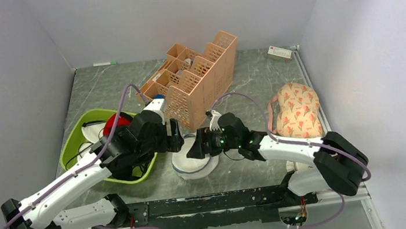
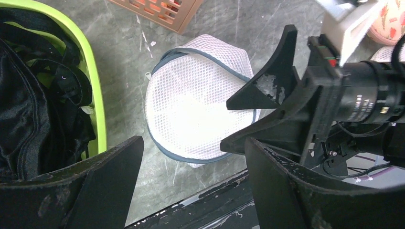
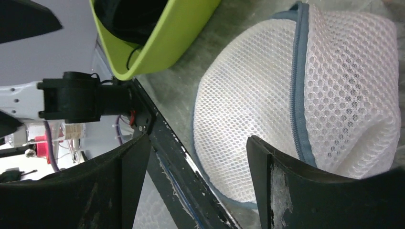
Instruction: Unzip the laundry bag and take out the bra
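A black rail (image 1: 223, 201) runs along the near edge of the table (image 1: 255, 79), with both arm bases bolted at its ends. Just beyond it, near the middle, the laundry bag (image 1: 194, 165) sits on the table, white mesh with a grey-blue band around it.

The left arm reaches in from the near left, bent at the elbow. The left gripper (image 1: 177, 141) hangs above the bag's left side with its fingers (image 2: 100, 186) spread wide and holding nothing. The right arm comes low from the near right. The right gripper (image 1: 194, 149) points left at the bag, its fingers (image 3: 291, 191) also spread, their tips at the bag's right side. Whether they touch the mesh cannot be told.

Just left of the bag stands a green basin (image 1: 75, 143), partly covered by the left arm. It holds a black garment (image 2: 33, 100) and, at its far side, the bra (image 1: 115, 124), bright red and outside the bag. To the right lies a cream floral cloth (image 1: 298, 108).

Farther back, beyond the two grippers, an orange slotted organizer (image 1: 199, 80) stands. A small box (image 1: 279, 52) lies at the far right and a green-capped marker (image 1: 105, 63) at the far left wall.
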`<state>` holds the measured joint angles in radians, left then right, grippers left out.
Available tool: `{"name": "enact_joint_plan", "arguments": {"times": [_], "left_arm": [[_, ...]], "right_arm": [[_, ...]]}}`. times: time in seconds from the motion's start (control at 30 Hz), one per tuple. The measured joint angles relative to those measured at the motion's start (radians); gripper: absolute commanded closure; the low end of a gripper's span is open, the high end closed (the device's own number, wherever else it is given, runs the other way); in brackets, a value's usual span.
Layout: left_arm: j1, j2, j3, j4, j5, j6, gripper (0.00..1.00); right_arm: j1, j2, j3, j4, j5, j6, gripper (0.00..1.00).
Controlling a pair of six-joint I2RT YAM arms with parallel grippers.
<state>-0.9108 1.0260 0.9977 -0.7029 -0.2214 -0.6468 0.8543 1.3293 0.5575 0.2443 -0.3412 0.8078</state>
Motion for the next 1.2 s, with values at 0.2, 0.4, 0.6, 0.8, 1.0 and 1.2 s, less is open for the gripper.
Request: {"name": "enact_joint_plan", "arguments": {"times": [0.2, 0.4, 0.6, 0.8, 1.0, 1.2], "left_arm": [[0.003, -0.033, -0.017, 0.007, 0.013, 0.000, 0.11], [0.007, -0.048, -0.038, 0.011, 0.042, -0.012, 0.11], [0.008, -0.058, -0.058, 0.014, 0.056, -0.016, 0.09], [0.014, -0.051, 0.048, -0.059, -0.015, 0.034, 0.08], [0.018, 0.016, 0.395, -0.061, -0.191, 0.185, 0.08], [0.019, 0.020, 0.627, -0.005, -0.325, 0.348, 0.08]], "right_arm": [[0.000, -0.106, 0.013, -0.095, 0.033, -0.012, 0.21], [0.000, -0.194, 0.013, -0.193, 0.074, -0.023, 0.14], [0.000, -0.271, 0.064, -0.397, 0.173, -0.077, 0.02], [0.000, -0.364, 0.335, -0.743, 0.455, -0.182, 0.00], [0.000, -0.381, 0.712, -1.031, 0.782, -0.263, 0.00], [-0.002, -0.399, 1.007, -1.155, 0.981, -0.368, 0.00]]}}
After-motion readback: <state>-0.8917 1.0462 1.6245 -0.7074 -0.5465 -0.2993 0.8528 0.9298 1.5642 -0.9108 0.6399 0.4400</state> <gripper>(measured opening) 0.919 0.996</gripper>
